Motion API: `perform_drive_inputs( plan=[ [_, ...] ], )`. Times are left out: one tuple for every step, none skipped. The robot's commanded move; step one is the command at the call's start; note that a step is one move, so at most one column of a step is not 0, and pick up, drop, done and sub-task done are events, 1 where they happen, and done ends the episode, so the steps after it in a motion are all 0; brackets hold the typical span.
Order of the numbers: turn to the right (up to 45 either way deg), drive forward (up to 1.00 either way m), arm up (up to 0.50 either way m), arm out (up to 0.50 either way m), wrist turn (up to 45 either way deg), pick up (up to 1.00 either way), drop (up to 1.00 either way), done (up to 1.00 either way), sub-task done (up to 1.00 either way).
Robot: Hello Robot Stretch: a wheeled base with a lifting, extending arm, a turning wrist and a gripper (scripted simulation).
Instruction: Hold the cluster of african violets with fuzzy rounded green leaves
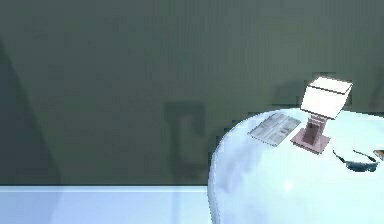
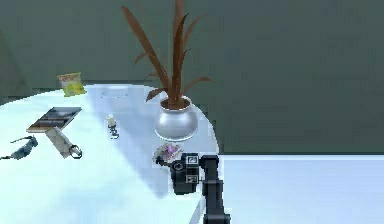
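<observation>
Can't tell whether gripper (image 2: 180, 176) is spread, pressed together or carrying anything; sits at the near edge of the pale table (image 2: 100, 170), atop the dark arm (image 2: 213, 200) rising from the arm side view's bottom, just short of the potted plant (image 2: 173, 121), round silver pot, long reddish-brown leaves rather than fuzzy green.

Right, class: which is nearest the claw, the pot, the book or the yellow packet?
The round silvery pot with reddish leaves; book and packet lie far left of the claw.
</observation>
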Motion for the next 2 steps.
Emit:
perform_drive_inputs(
  plan=[
    [0.0, 0.00, 0.10, 0.00, 0.0, 0.00, 0.00, 0.00, 0.00],
    [0.0, 0.00, 0.00, 0.00, 0.0, 0.00, 0.00, 1.00, 0.00]
  ],
)
